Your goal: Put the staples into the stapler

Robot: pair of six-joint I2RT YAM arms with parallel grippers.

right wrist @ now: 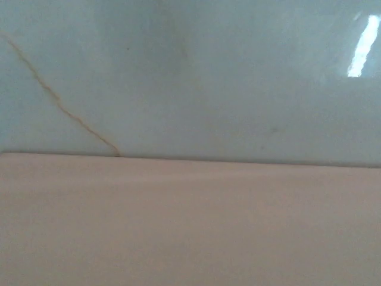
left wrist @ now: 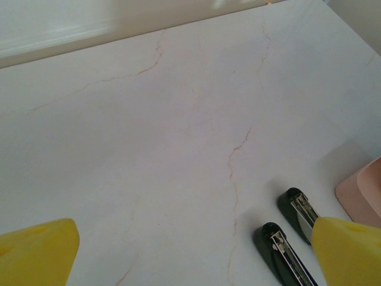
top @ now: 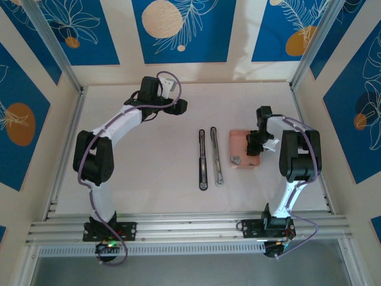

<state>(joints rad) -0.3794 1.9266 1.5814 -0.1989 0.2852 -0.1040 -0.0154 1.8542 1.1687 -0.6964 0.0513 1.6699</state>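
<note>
I see the staples (top: pixel 236 159) as a tiny silvery-grey bit just beside my right gripper (top: pixel 254 146), whose grip I cannot tell; my left gripper (left wrist: pixel 191 238) gapes wide.

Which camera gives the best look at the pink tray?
Top external: almost the whole pink tray shows, rectangular outline included. Left wrist catches a corner of it at the frame's right edge; right wrist sees its surface close up and blurred, with one straight edge.

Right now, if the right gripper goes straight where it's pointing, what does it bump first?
Most likely the pink tray: the right gripper hangs close above it, pointing down.
</note>
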